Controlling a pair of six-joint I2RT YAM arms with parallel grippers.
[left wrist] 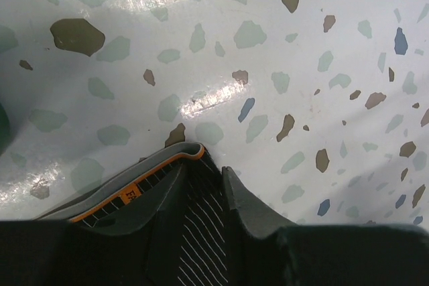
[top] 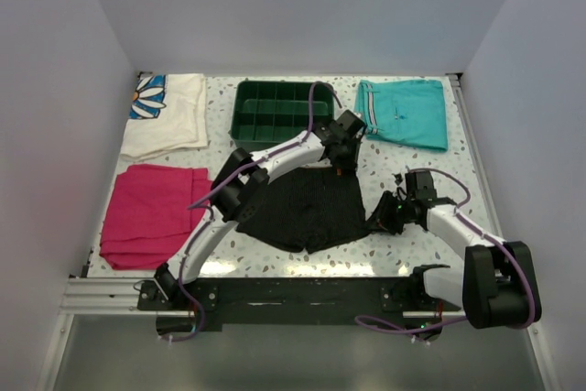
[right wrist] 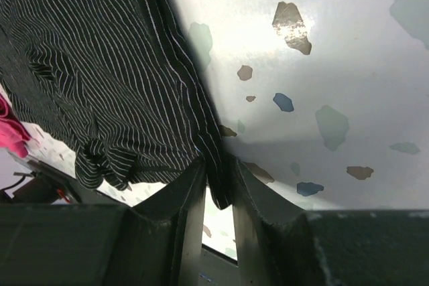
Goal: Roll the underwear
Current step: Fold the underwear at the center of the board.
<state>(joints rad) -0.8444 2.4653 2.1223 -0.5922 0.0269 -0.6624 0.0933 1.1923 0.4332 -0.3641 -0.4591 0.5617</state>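
The underwear [top: 307, 212], black with fine white stripes, lies spread flat on the speckled table between the two arms. My left gripper [top: 341, 164] is down at its far right corner. In the left wrist view, that gripper [left wrist: 204, 175] is closing on the striped fabric just inside the orange-edged waistband [left wrist: 167, 160], with the small orange tag [left wrist: 129, 195] to the left. My right gripper [top: 378, 220] is at the cloth's near right corner. In the right wrist view, it [right wrist: 218, 173] is closing on a folded edge of the underwear [right wrist: 100, 65], which is lifted a little off the table.
A green compartment tray [top: 275, 109] sits at the back centre, just behind the left gripper. Teal shorts [top: 403, 112] lie back right. A folded magenta cloth [top: 151, 212] is on the left, with a white flower-print cloth [top: 165, 112] behind it. White walls enclose the table.
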